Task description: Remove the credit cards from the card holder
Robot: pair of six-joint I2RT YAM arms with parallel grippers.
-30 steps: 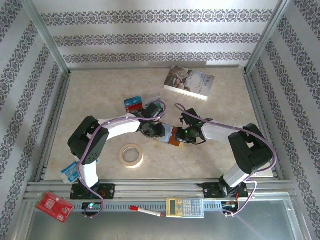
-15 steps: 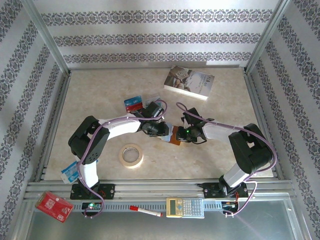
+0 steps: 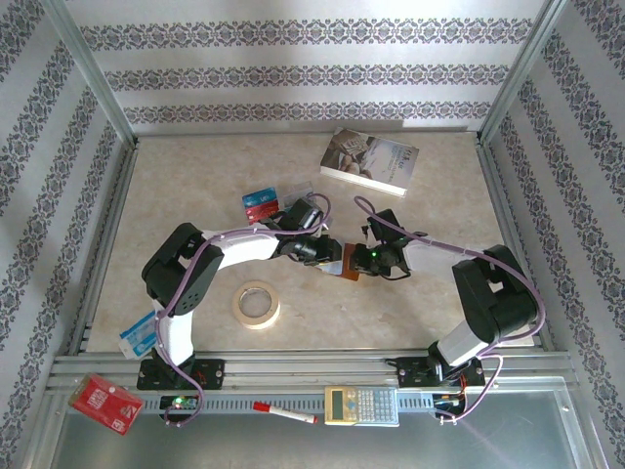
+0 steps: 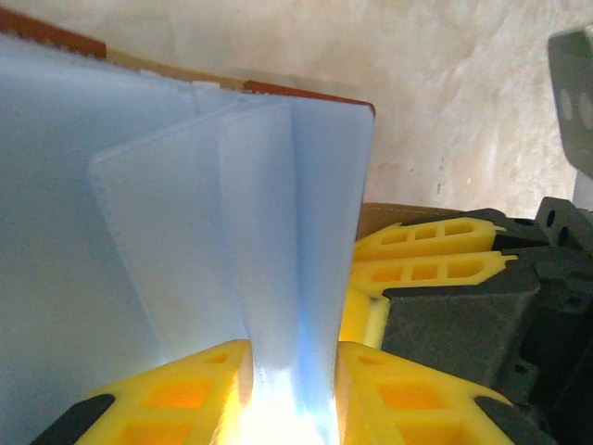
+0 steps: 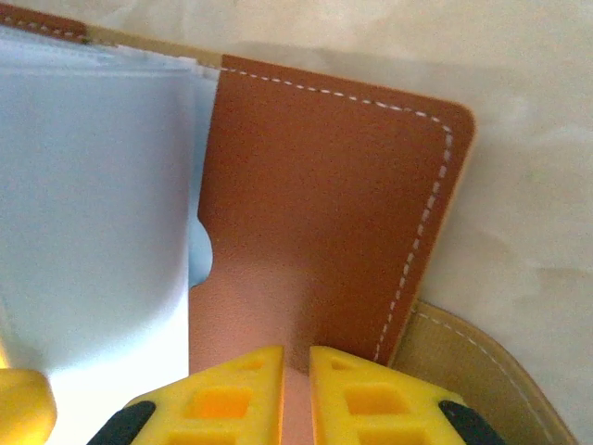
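A brown leather card holder [image 3: 343,272] with white stitching was spread open at the middle of the counter [image 3: 195,176]. The right claw [image 5: 296,375] pinched its leather flap [image 5: 315,213]; the left claw [image 4: 292,380] pinched its clear sleeves [image 4: 259,232].

No legible text or markings

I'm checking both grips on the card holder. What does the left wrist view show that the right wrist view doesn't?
Left wrist alone: the clear sleeves fanned out, pinched by the left gripper. Right wrist alone: white stitching on the brown leather of the card holder, pinched by the right gripper. Both: pale plastic sleeves, brown edging and the table.
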